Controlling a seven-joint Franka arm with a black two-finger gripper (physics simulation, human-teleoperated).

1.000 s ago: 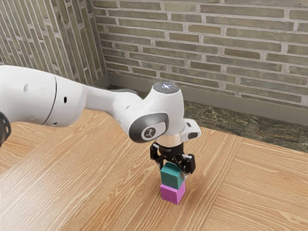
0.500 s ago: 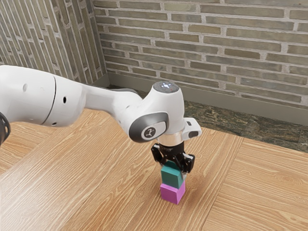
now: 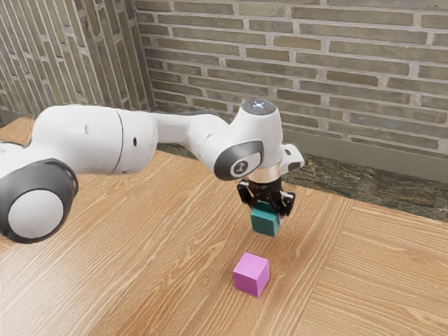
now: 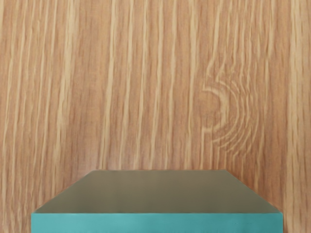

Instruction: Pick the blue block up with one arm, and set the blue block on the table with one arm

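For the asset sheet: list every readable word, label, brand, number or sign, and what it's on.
No readable words or numbers.
Joint cover: emblem, too small to read.
Top cap: lit marks, too small to read.
Blue block, pink block, table: none on visible faces.

The arm point(image 3: 133, 140) reaches in from the exterior view's left over the table point(image 3: 140, 280). The held block point(image 3: 264, 224) is in the gripper point(image 3: 267, 211), above the table. The other block point(image 3: 250, 274) rests on the table, apart from the held block, lower in the exterior view and slightly toward its left. Behind the table lies a strip of floor point(image 3: 378, 187), then the wall point(image 3: 280, 63), which meets a side wall point(image 3: 70, 63) at the exterior view's left.
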